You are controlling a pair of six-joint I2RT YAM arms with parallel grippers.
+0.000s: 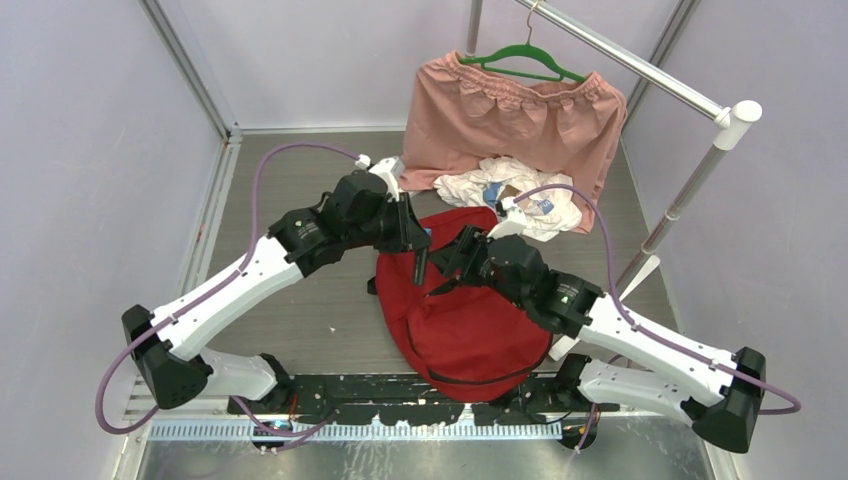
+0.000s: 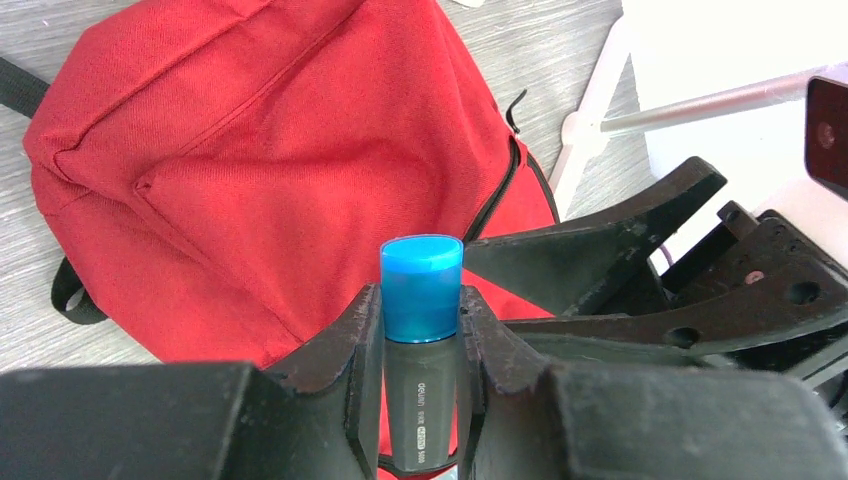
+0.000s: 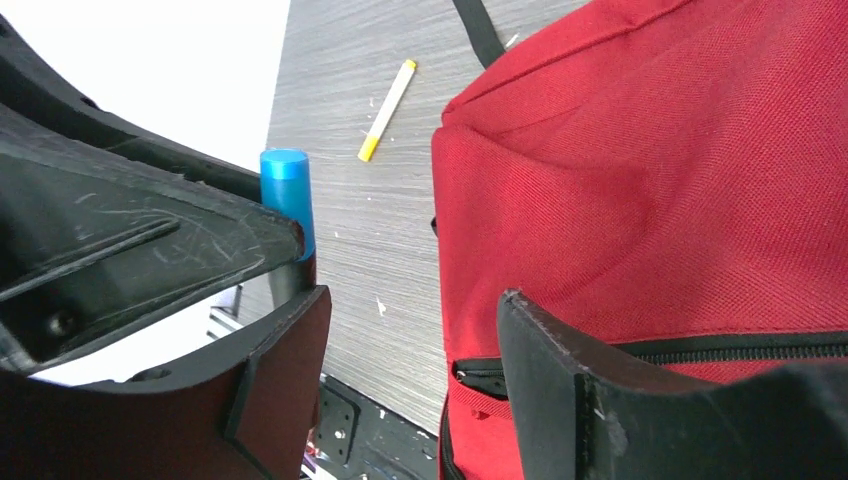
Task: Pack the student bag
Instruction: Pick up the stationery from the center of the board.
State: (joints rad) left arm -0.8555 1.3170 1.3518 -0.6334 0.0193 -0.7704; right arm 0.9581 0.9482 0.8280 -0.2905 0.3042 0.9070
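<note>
By the student bag [image 2: 250, 150] edge, left hand [image 2: 421, 318] clamps marker [image 2: 421, 290].

Student bag [image 3: 650, 170] cropped (right wrist view); marker [image 2: 421, 360] print unreadable.

Both arms reach inward from their bases with elbows bent outward, and the wrists come just beside each other. The left hand [image 1: 415, 240] is clamped on a blue-capped marker [image 2: 421, 300], which stands upright between its jaws. The right hand [image 1: 452, 262] has its jaws spread apart and grips nothing.
</note>
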